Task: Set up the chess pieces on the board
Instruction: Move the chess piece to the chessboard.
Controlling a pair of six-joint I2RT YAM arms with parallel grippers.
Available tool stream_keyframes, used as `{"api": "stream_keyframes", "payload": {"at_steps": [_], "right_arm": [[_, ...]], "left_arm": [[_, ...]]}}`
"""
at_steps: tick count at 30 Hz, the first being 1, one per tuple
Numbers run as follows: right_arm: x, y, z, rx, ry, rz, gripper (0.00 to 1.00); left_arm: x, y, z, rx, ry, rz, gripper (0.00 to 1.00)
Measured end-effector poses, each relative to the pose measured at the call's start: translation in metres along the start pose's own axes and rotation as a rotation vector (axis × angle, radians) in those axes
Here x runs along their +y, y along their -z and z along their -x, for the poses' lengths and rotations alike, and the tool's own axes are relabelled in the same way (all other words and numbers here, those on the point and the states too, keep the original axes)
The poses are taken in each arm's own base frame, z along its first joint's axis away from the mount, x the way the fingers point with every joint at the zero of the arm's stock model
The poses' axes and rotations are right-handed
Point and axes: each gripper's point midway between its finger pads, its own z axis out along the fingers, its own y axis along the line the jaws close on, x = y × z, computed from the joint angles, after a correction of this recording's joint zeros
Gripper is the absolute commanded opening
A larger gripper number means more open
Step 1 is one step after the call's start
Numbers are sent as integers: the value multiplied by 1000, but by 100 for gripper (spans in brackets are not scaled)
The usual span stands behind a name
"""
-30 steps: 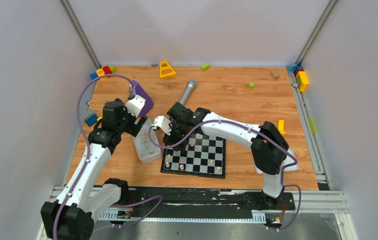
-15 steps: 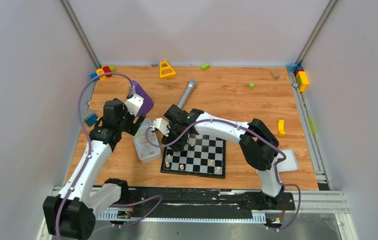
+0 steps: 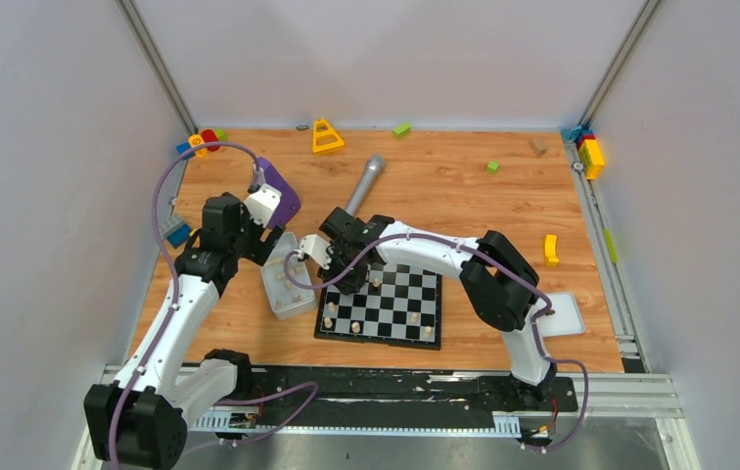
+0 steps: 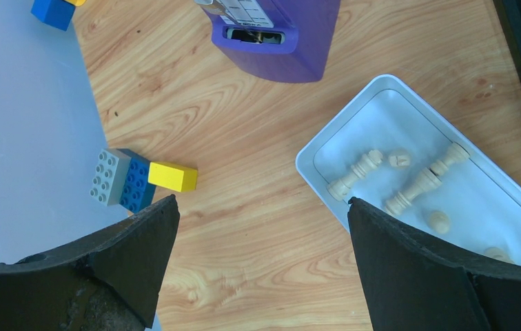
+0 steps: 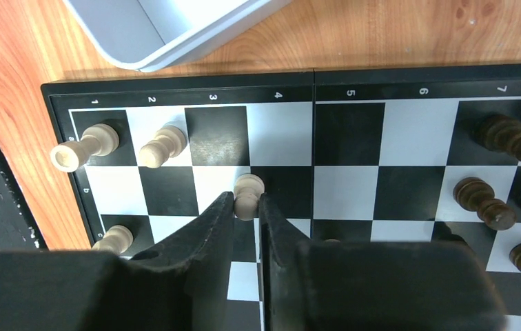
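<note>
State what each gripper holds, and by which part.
Right gripper pinches a light pawn by its sides, between the fingertips. Left gripper is open, holding nothing.

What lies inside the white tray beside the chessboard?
Light chess pieces lie in the tray: three long ones on their sides, some small. A finger of the left gripper covers its near corner, so more may hide there.

You've got a yellow triangle (image 3: pixel 326 136) and silver cylinder (image 3: pixel 366 181) at the back, a purple device (image 4: pixel 271 34) on the left, and a brick cluster (image 4: pixel 134 183) near it.
</note>
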Motion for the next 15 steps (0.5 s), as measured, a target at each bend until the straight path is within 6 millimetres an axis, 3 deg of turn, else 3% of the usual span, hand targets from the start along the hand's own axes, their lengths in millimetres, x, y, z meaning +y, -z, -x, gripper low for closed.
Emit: {"api": "stream_keyframes", "payload": {"at_steps": [5, 15], "right_arm": [[4, 0, 1, -6, -1, 21, 6], [19, 7, -13, 9, -3, 54, 4]], "left_arm": [[0, 0, 0, 0, 0, 0, 100], [0, 0, 0, -1, 0, 0, 100]]}}
